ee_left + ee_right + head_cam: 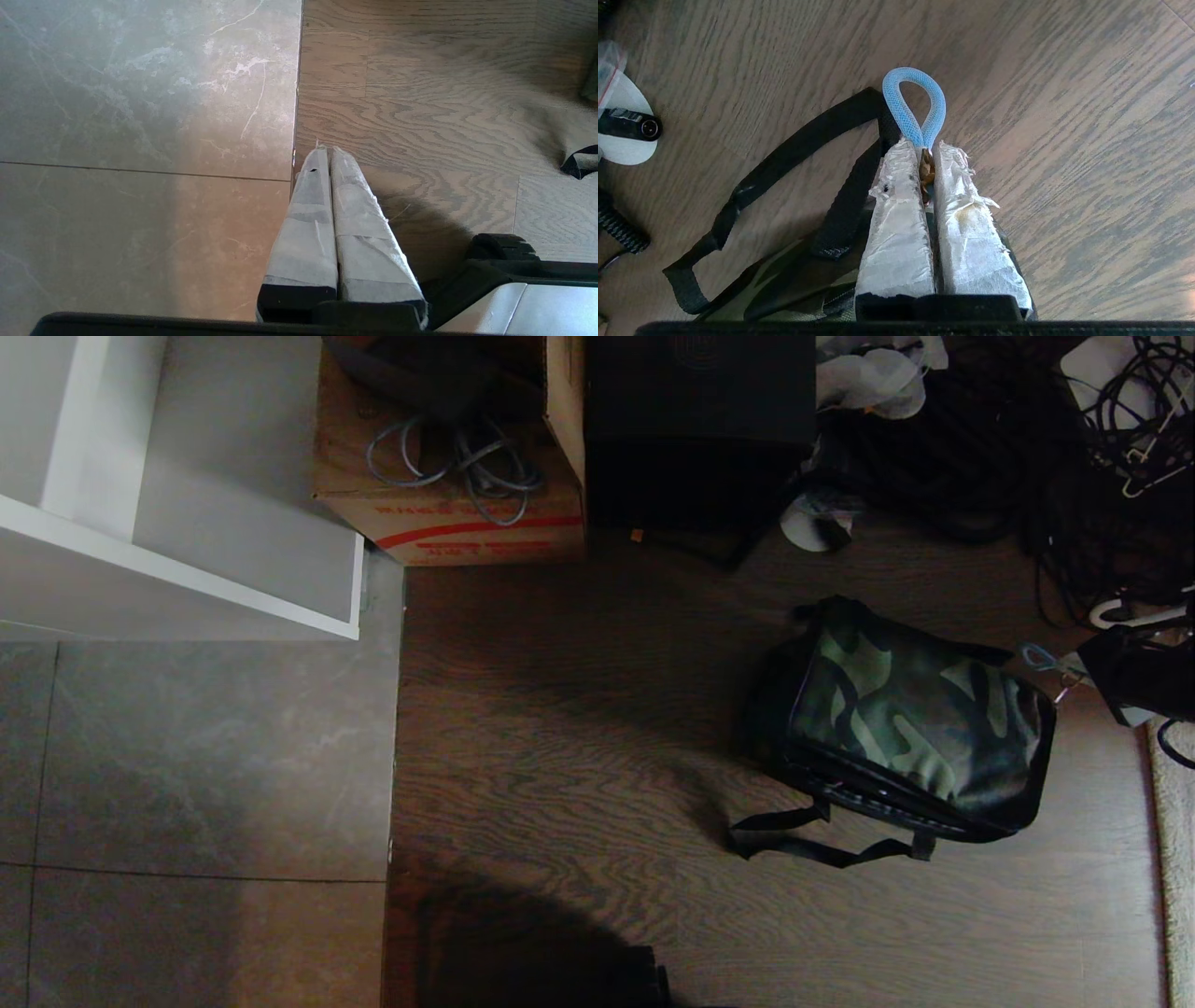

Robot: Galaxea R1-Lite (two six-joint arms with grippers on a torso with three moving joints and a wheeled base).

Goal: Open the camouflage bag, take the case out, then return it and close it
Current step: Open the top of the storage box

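The camouflage bag (915, 719) lies on the dark wood floor at the right, its green-and-dark top panel up and closed, with black straps (812, 840) trailing toward me. My right gripper (924, 147) is at the bag's far right corner (1074, 674), shut on the base of a blue mesh pull loop (915, 102) fixed to the bag. A black strap (794, 149) and a bit of camouflage fabric (784, 275) show under the fingers. The case is hidden. My left gripper (328, 150) hangs shut and empty over the seam between tile and wood.
A cardboard box (457, 513) holding grey cables and a plain black box (700, 420) stand at the back. Tangled black cables (1074, 476) fill the back right. A white shelf (187, 560) is at the left, a pale rug edge (1176, 859) at the right.
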